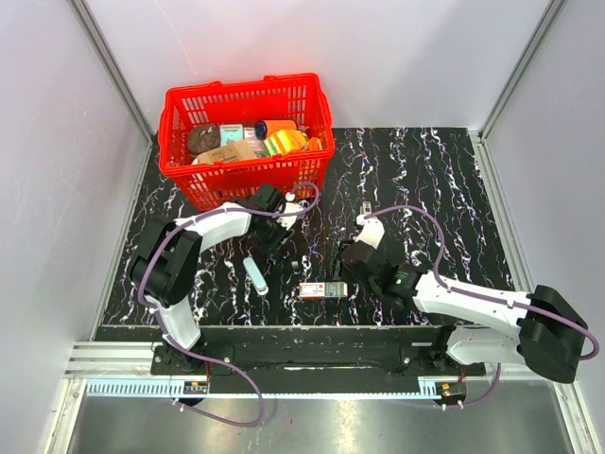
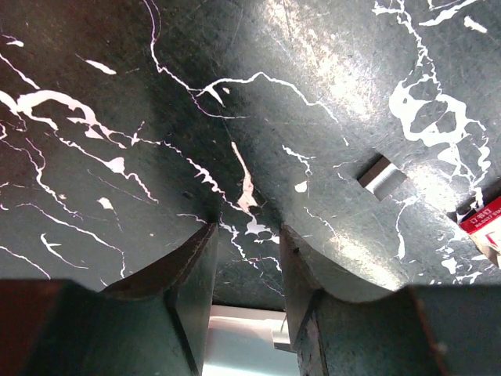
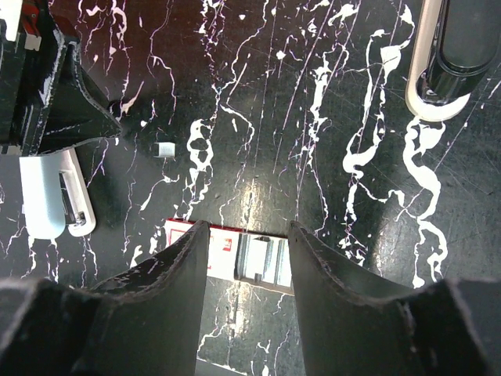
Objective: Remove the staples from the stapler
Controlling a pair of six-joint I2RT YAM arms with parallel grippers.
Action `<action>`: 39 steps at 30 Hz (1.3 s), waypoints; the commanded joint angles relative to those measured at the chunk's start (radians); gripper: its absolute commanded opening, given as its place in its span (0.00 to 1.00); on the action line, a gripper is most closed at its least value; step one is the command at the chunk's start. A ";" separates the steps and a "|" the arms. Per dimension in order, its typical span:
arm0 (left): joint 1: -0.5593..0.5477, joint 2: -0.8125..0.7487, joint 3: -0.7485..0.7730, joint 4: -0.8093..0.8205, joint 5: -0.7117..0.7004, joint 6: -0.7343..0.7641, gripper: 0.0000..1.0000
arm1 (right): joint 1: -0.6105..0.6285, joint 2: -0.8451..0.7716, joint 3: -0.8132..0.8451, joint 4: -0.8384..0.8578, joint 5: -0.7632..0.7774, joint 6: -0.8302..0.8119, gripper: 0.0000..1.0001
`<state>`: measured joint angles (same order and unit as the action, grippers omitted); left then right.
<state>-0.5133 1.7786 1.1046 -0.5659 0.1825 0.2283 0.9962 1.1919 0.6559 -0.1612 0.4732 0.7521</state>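
Stapler [image 1: 255, 274] laid flat on table [image 1: 444, 180], lower left of centre, top view. 1 staple strip [image 3: 165, 149] seen loose near it, likely taken out already. Left gripper [image 2: 247, 229], right gripper [image 3: 247, 225]: both half open, nothing held.

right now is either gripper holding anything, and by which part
Nothing is held. The left gripper and right gripper both stand open and empty; the staple box lies loose beneath the right one.

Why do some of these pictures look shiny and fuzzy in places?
Left wrist view: glare washes the black white-veined marble tabletop at upper right, and the left gripper's dark fingers are soft. Right wrist view: a small bright spot sits mid-frame above the right gripper's fingers. Top view: even light, sharp throughout.
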 commanded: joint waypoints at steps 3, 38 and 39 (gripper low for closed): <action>-0.007 -0.018 0.052 0.009 0.044 0.023 0.41 | -0.010 -0.031 -0.010 0.032 0.027 -0.014 0.51; -0.172 0.104 0.136 -0.048 0.060 0.444 0.54 | -0.042 -0.147 -0.055 0.026 0.047 -0.002 0.51; -0.172 0.107 0.138 -0.045 0.063 0.439 0.52 | -0.042 -0.147 -0.056 0.026 0.044 -0.003 0.50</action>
<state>-0.6811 1.8694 1.2201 -0.6109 0.2680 0.6479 0.9653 1.0645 0.6010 -0.1543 0.4801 0.7490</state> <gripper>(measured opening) 0.552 0.516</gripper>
